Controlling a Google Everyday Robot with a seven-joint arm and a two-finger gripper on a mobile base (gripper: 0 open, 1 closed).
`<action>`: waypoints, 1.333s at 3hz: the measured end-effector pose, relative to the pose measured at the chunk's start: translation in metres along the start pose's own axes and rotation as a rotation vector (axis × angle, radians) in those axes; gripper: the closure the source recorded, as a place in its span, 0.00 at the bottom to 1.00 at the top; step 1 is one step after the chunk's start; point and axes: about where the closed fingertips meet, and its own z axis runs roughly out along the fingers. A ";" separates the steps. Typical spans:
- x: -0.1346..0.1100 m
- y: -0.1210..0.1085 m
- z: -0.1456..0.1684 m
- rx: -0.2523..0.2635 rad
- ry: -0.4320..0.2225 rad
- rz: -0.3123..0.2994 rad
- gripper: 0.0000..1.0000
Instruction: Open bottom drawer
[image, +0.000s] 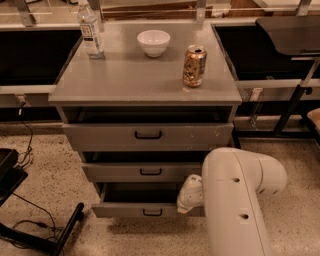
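A speckled floor (50, 190) carries a grey cabinet whose worktop (125, 82) holds a bottle (91, 30), a bowl (153, 42) and a can (194, 65). The bottom drawer (120, 210), lowest of 3, stands partly out. It looks rigid and probably slides stiffly; its small black bar handle (152, 213) is the place to hook. The end effector (189, 195) sits at the drawer's right end; whether spread or pressed together, I cannot tell. A black stand leg (67, 230) lies near the front's left.

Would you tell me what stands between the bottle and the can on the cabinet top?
In the camera view, a white bowl stands between the bottle and the can, slightly further back. The gripper is at the right end of the bottom drawer.
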 end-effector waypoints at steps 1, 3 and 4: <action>0.013 0.025 0.000 -0.051 0.021 -0.005 1.00; 0.023 0.040 -0.006 -0.084 0.039 -0.004 1.00; 0.022 0.040 -0.009 -0.084 0.039 -0.004 1.00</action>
